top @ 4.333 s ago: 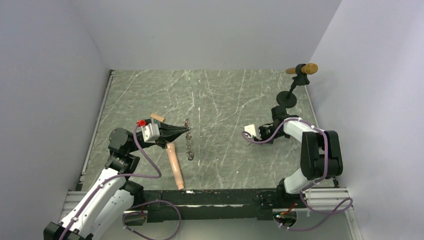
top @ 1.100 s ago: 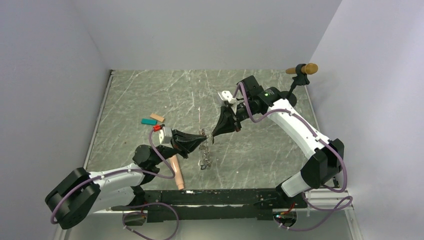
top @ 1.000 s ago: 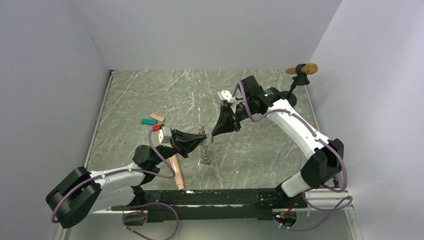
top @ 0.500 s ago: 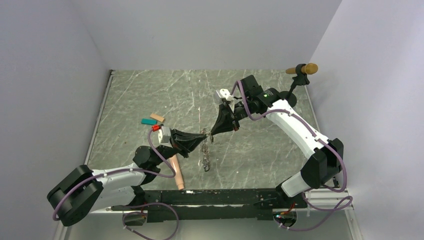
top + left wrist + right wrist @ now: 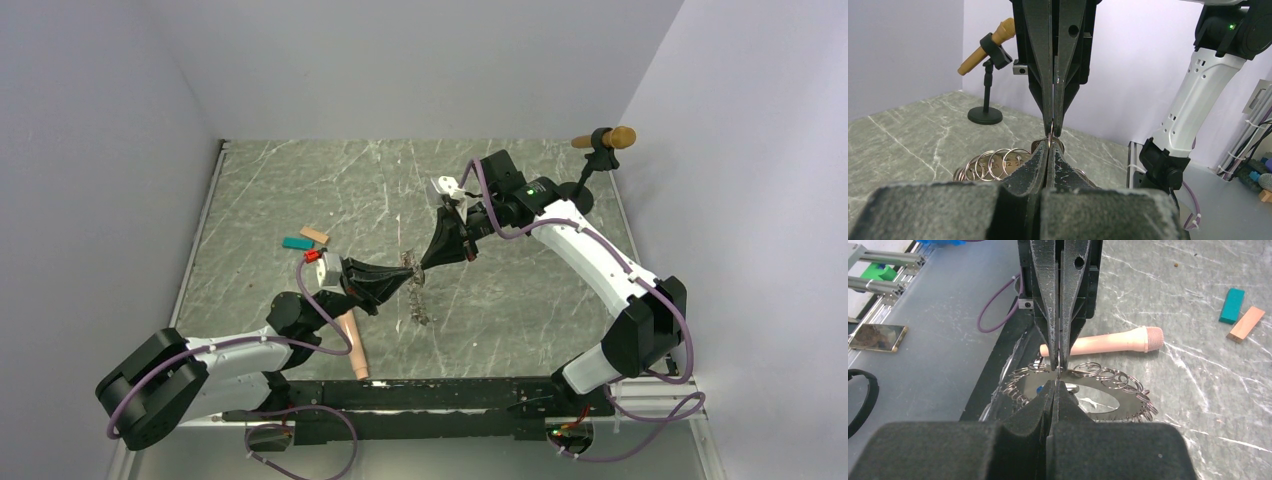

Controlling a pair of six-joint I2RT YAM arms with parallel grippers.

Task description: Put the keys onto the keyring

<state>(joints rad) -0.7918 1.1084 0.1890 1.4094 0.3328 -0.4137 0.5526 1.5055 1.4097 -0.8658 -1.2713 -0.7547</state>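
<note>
The keyring (image 5: 416,296) is a silver loop strung with several small wire rings, and it hangs above the table between my two arms. My left gripper (image 5: 406,274) and right gripper (image 5: 424,266) meet tip to tip. Each is shut on the same small ring at the top of the loop. In the left wrist view, my left gripper (image 5: 1049,145) pinches that ring (image 5: 1050,138) from below. In the right wrist view, my right gripper (image 5: 1058,383) holds it, and the keyring (image 5: 1128,393) spreads out behind. Of the keys, only a tiny blue bit (image 5: 1040,388) shows.
A peach microphone-shaped cylinder (image 5: 350,345) lies on the table under the left arm. Teal (image 5: 297,243) and tan (image 5: 314,236) blocks lie to the left. A small microphone on a stand (image 5: 603,140) is at the back right.
Several seconds ago the keyring hung from the left gripper with the arms apart. Over the last second the right gripper edged up and left, and the hanging end of the keyring swung slightly right.
</note>
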